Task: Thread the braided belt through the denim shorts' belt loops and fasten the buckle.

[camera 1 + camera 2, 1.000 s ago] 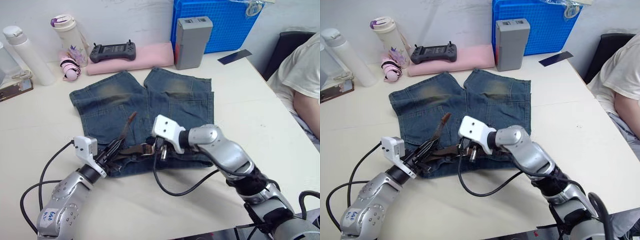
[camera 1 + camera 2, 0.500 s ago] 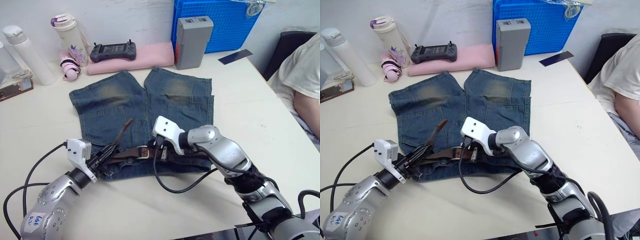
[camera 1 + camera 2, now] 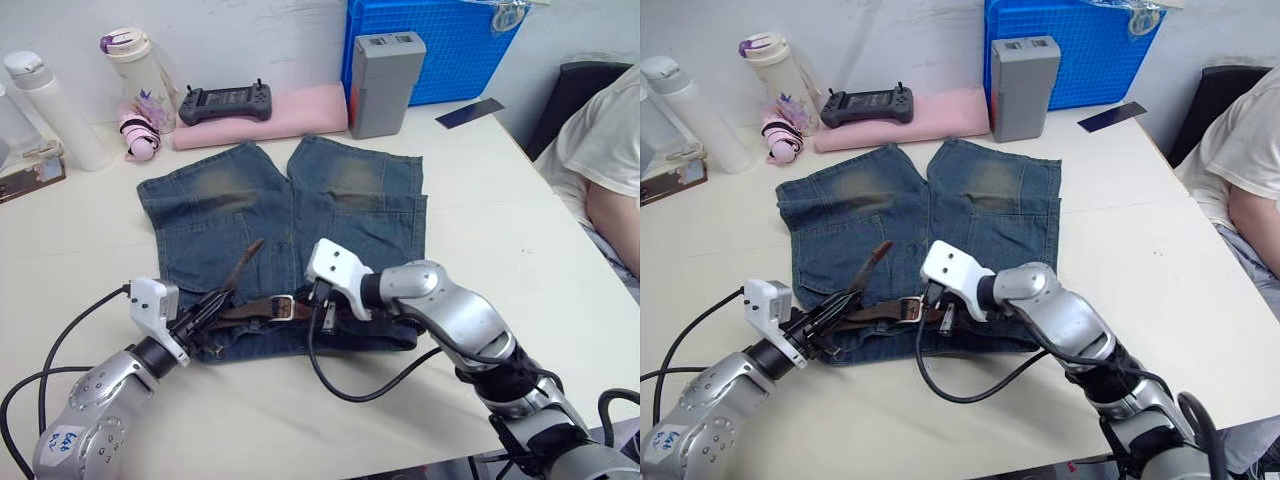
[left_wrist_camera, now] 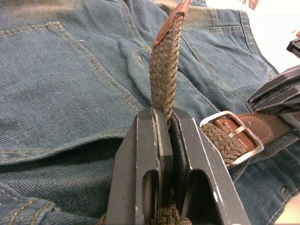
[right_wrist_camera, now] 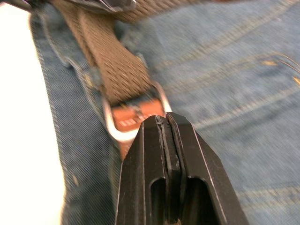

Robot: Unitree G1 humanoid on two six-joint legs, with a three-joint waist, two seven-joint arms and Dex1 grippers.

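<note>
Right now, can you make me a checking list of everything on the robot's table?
Surface: pale table, bare around the job.
Job's things: denim shorts lie flat; braided belt runs along the waistband, strap passed through the buckle, leather tip sticking up.
Clutter: white bottle, lidded cup, black controller on a pink pad, grey box, blue crate, dark card.
Grippers: left gripper has its jaws shut on the belt's free end; right gripper sits at the buckle, jaws closed.
Cables: black robot cables loop over the table edge.
Surroundings: white wall; a person's arm at the robot's right.
</note>
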